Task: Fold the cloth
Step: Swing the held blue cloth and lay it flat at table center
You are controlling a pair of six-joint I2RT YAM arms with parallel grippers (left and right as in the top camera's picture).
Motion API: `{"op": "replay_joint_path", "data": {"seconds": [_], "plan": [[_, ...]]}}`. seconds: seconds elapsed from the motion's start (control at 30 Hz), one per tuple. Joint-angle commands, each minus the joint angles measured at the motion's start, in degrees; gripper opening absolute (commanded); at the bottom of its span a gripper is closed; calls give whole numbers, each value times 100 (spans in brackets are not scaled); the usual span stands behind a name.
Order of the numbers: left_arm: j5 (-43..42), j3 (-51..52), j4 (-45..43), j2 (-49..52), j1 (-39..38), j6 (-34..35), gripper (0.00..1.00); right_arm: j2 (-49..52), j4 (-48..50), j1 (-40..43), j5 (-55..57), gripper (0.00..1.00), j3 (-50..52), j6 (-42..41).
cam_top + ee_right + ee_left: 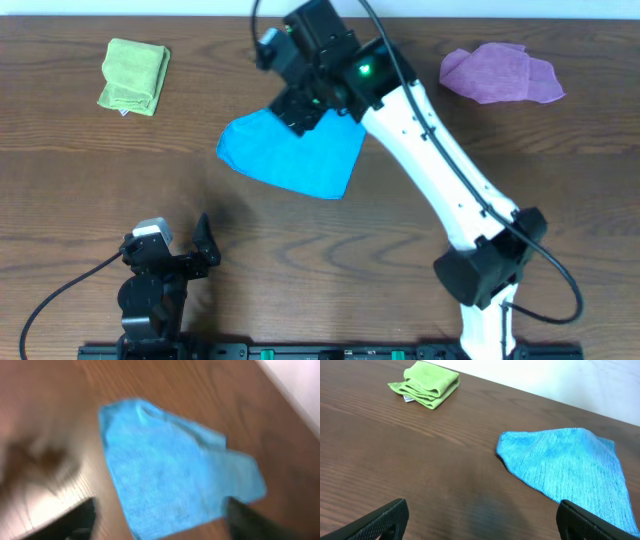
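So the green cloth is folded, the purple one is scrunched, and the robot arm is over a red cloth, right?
Nearly. The overhead view shows the cloth under the right arm is blue, not red. The green cloth is folded and the purple cloth scrunched.

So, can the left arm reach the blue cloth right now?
Probably yes: only bare table lies between the left gripper and the near edge of the blue cloth. The right gripper hovers over its far side, crowding that end.

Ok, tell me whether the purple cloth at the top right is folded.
No, the purple cloth lies in a crumpled heap with uneven edges, unlike the neatly stacked green cloth.
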State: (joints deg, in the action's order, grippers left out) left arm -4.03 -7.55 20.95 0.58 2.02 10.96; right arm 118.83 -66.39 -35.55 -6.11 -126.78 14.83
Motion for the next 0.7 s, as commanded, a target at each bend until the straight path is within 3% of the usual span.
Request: {"op": "replay_joint_path", "data": {"seconds": [0.0, 0.03, 0.2, 0.5, 0.67], "plan": [[61, 120, 39, -28, -22, 66, 96, 90, 131, 208, -170, 16, 734, -87], [61, 120, 39, -28, -22, 66, 95, 103, 291, 245, -179, 1, 994, -243], [61, 120, 39, -28, -22, 66, 95, 109, 1386, 339, -186, 1, 2177, -929], [59, 120, 39, -28, -22, 66, 95, 157, 4046, 219, -181, 2, 3720, -1259], [61, 120, 39, -28, -22, 66, 95, 415, 4892, 225, -186, 2, 4013, -1550]]}}
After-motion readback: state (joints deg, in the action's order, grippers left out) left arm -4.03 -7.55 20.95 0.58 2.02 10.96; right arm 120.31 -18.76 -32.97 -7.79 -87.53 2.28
